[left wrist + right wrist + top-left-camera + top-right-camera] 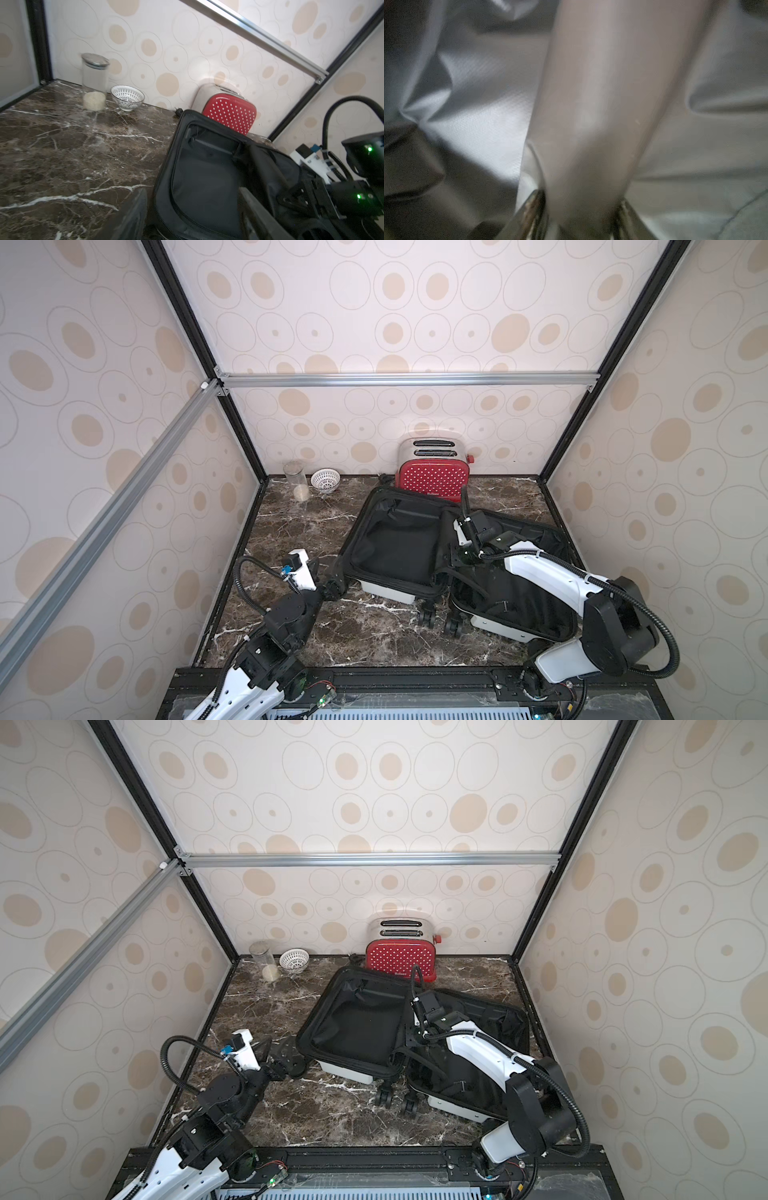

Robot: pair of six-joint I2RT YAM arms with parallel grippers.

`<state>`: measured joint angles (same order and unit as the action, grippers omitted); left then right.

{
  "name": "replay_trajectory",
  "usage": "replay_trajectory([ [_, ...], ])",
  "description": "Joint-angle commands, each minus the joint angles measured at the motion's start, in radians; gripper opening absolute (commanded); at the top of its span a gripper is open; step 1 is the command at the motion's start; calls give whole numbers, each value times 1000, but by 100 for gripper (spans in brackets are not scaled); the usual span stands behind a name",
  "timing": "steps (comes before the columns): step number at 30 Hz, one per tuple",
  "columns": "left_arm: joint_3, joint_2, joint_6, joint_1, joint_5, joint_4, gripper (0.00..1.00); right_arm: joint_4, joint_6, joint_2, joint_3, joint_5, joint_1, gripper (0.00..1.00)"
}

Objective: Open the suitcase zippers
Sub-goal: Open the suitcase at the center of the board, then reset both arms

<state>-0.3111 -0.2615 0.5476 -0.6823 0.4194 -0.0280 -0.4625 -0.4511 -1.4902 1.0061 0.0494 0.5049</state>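
Suitcase (395,547) lies fully open on the desk (299,531), its two halves spread side by side with the lining upward, filling the right part of the surface.

Far rim: just in front of the toaster (434,477), which stands at the back edge.

Right half: close to the right edge, with little free room there. The right arm (540,568) reaches over it.

Wheels (426,616): they point toward the front edge, with a bare strip of marble before them.

Left part of the desk: open from the left edge to the case, save a glass jar (296,483) and a patterned bowl (325,480) in the back left corner.

Condition: the shells show glossy white below a black zipper band (388,576). The lining is black and creased. Pull tabs are not discernible.

Left gripper (192,190): fingers wide apart at the case's front left corner, gripping nothing.

Right gripper (580,199): down inside the lining, with a pale blurred band between its fingers. Whether it is clamped cannot be told.
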Motion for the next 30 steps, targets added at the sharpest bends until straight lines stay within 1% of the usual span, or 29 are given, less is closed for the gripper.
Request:
replay_trajectory([
  [1, -21, 61, 33, -5, 103, -94, 68, 16, 111, -32, 17, 67, 55, 36],
  [2, -16, 63, 17, -6, 102, -74, 69, 27, 139, -41, 27, 81, 76, 31],
  [5, -18, 14, -42, -5, 93, -13, 69, 30, 211, -83, 86, 84, 132, 27],
  [7, -28, -49, -72, -5, 85, 30, 69, 44, 206, -111, 125, 90, 149, 27],
  [9, -40, -121, -95, -5, 79, 82, 71, 93, 157, -133, 151, 94, 157, 28],
  [10, -47, -158, -106, -5, 78, 111, 73, 124, 124, -141, 161, 95, 162, 31],
  [11, -58, -203, -115, -3, 78, 136, 74, 149, 89, -143, 173, 83, 170, 37],
  [13, -85, -279, -126, 1, 87, 163, 78, 178, 38, -127, 194, 56, 173, 55],
  [14, -100, -314, -141, 8, 83, 176, 79, 185, 24, -107, 201, 31, 173, 60],
  [15, -109, -339, -152, 17, 78, 194, 80, 192, 17, -84, 198, 0, 173, 64],
  [17, -116, -383, -168, 57, 59, 259, 84, 192, 24, -20, 187, -89, 171, 75],
  [18, -116, -401, -178, 82, 43, 293, 84, 190, 38, 10, 179, -127, 167, 86],
  [19, -120, -430, -186, 112, 21, 334, 85, 190, 50, 43, 165, -163, 151, 100],
  [22, -143, -519, -203, 193, -50, 417, 88, 226, 84, 142, 94, -213, 64, 100],
  [23, -150, -552, -219, 212, -63, 450, 98, 249, 104, 174, 62, -233, 27, 100],
  [24, -155, -578, -243, 222, -66, 475, 98, 275, 130, 202, 31, -260, -1, 100],
  [26, -162, -639, -304, 234, -24, 542, 99, 359, 207, 261, -55, -336, -53, 100],
  [28, -150, -685, -337, 261, 4, 610, 99, 506, 308, 309, -171, -393, -100, 100],
  [30, -91, -716, -413, 280, 49, 748, 99, 658, 416, 336, -286, -426, -144, 100],
])
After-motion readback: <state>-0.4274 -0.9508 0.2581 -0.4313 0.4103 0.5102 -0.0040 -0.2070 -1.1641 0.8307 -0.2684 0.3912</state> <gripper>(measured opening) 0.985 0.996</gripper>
